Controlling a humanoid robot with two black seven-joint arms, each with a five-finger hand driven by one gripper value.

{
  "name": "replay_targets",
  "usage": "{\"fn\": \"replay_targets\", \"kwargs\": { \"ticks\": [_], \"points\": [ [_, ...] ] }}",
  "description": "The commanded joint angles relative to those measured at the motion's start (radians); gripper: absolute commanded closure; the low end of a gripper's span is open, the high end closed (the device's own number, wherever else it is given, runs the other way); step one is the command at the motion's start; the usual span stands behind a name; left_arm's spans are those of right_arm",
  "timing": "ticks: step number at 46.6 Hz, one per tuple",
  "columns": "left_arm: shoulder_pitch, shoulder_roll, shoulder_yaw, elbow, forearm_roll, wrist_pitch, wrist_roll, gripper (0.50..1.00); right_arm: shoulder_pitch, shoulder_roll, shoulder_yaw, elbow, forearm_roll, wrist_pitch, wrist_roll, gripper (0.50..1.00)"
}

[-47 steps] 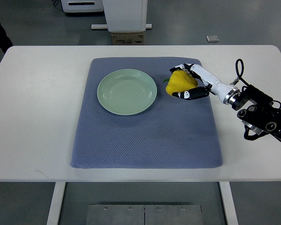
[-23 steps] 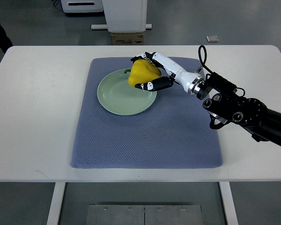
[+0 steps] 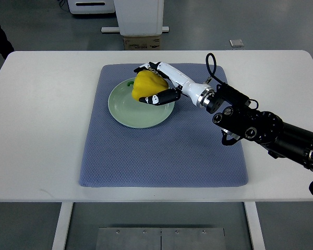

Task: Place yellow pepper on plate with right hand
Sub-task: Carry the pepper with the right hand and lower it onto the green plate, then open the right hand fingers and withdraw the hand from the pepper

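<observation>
The right robot hand (image 3: 155, 84) is reaching in from the right edge, its arm (image 3: 261, 127) stretching across the bench (image 3: 41, 130) toward ten o'clock, and its fingers (image 3: 164, 96) are wrapping around the yellow pepper (image 3: 146, 87), one dark-tipped finger curling under the front of it and others closing over the back. The yellow pepper is sitting within the upper right part of the plate (image 3: 130, 112), at about one o'clock from the plate's centre, with its green stem (image 3: 130, 83) pointing toward nine o'clock; whether it is touching the plate's surface or hanging just above it cannot be told from this steep view. The plate is a pale green round dish holding nothing else, its lower and left portions showing bare. It is lying on the blue-grey mat (image 3: 161, 156), in the mat's upper left area, and the mat is covering the middle of the white bench.
</observation>
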Motion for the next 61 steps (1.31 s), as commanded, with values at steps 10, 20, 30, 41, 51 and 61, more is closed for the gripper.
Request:
{"fn": "replay_targets", "kwargs": {
  "ticks": [10, 20, 30, 41, 51, 61],
  "points": [
    [0.000, 0.000, 0.000, 0.000, 0.000, 0.000, 0.000, 0.500, -0.053, 0.000, -0.015, 0.011, -0.051, 0.001, 0.006, 1.000],
    [0.000, 0.000, 0.000, 0.000, 0.000, 0.001, 0.000, 0.500, -0.064, 0.000, -0.017, 0.013, -0.057, 0.003, -0.024, 1.000],
    [0.000, 0.000, 0.000, 0.000, 0.000, 0.000, 0.000, 0.500, -0.064, 0.000, -0.009, 0.010, -0.053, 0.001, -0.066, 1.000],
    [0.000, 0.000, 0.000, 0.000, 0.000, 0.001, 0.000, 0.500, -0.059, 0.000, 0.083, 0.010, -0.037, 0.001, -0.086, 0.507],
    [0.000, 0.000, 0.000, 0.000, 0.000, 0.001, 0.000, 0.500, -0.054, 0.000, 0.087, 0.010, -0.036, 0.001, -0.083, 0.500],
    [0.000, 0.000, 0.000, 0.000, 0.000, 0.000, 0.000, 0.500, -0.053, 0.000, 0.100, 0.013, -0.024, 0.001, -0.075, 0.500]
  ]
}}
